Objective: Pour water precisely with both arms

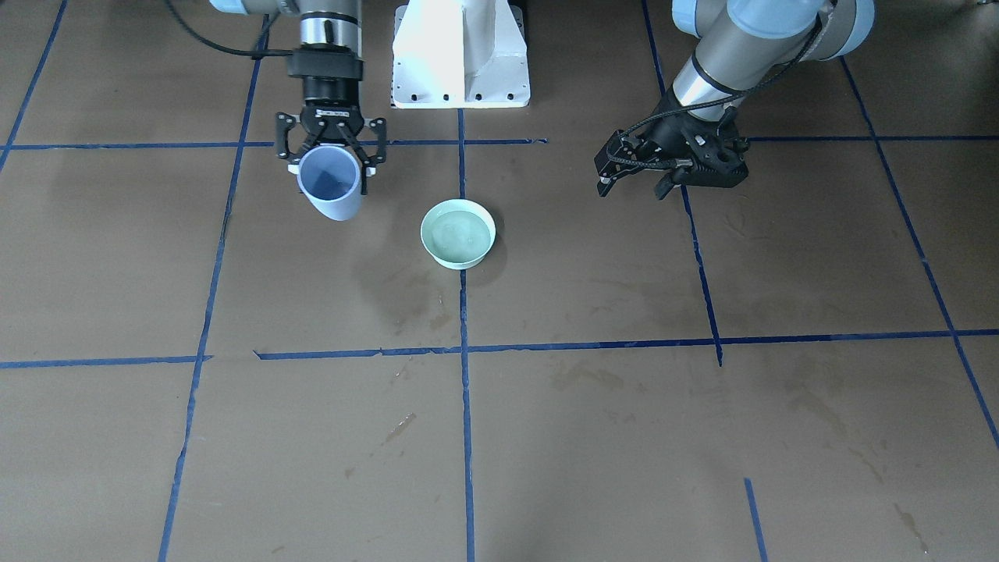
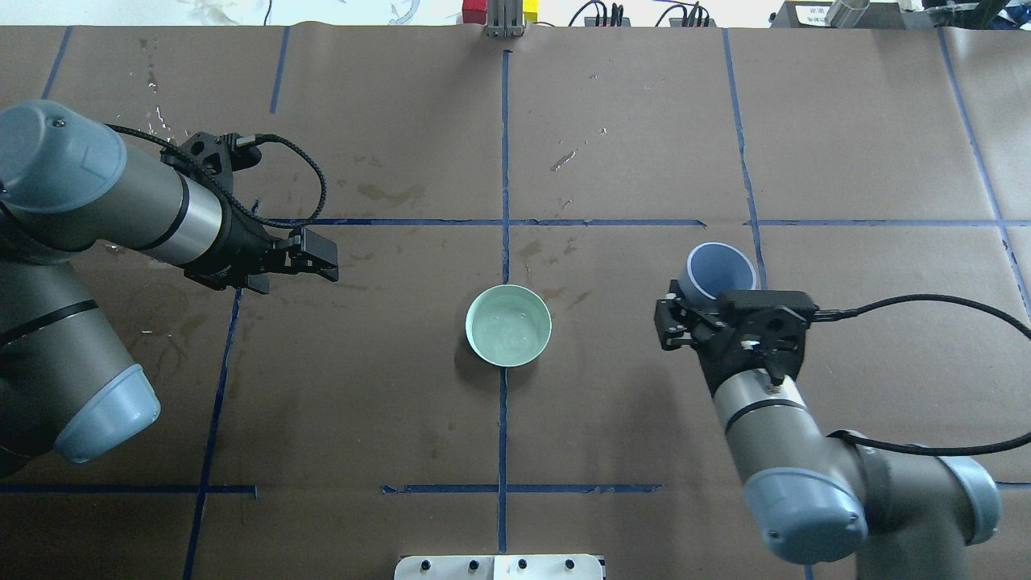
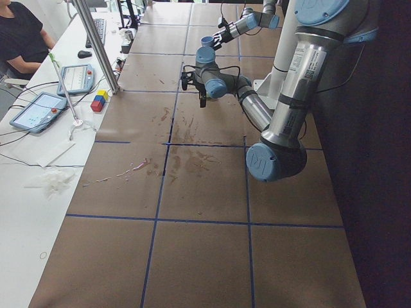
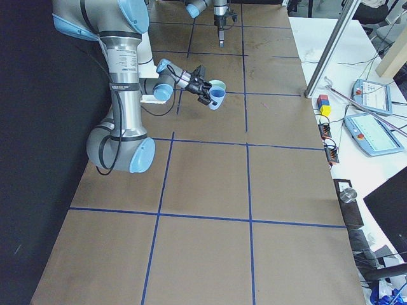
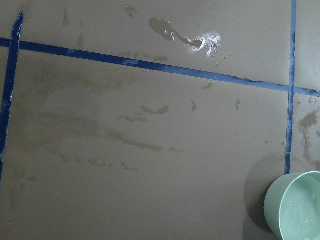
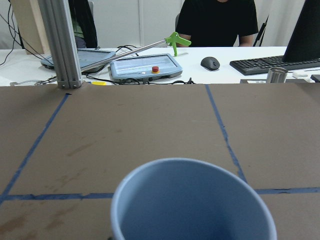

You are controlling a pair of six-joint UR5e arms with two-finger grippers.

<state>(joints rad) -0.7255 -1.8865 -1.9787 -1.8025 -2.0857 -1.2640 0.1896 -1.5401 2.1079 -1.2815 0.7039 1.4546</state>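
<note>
A pale green bowl (image 1: 457, 233) (image 2: 508, 325) (image 5: 296, 209) holding water stands at the table's middle on a blue tape line. My right gripper (image 1: 332, 160) (image 2: 709, 310) is shut on a light-blue cup (image 1: 330, 183) (image 2: 718, 270) (image 4: 217, 94) (image 6: 194, 202), lifted off the table beside the bowl and tilted with its mouth toward the table's far side. I cannot tell whether the cup holds water. On the bowl's other side, my left gripper (image 1: 632, 187) (image 2: 326, 258) hovers open and points toward the bowl, with nothing between its fingers.
Brown paper with blue tape lines (image 2: 503, 161) covers the table, marked by wet stains (image 5: 185, 37) (image 2: 387, 193). The white pedestal base (image 1: 460, 55) sits between the arms. A metal post (image 6: 59, 45), tablets (image 6: 145, 66) and a seated person (image 6: 217, 20) are beyond the far edge.
</note>
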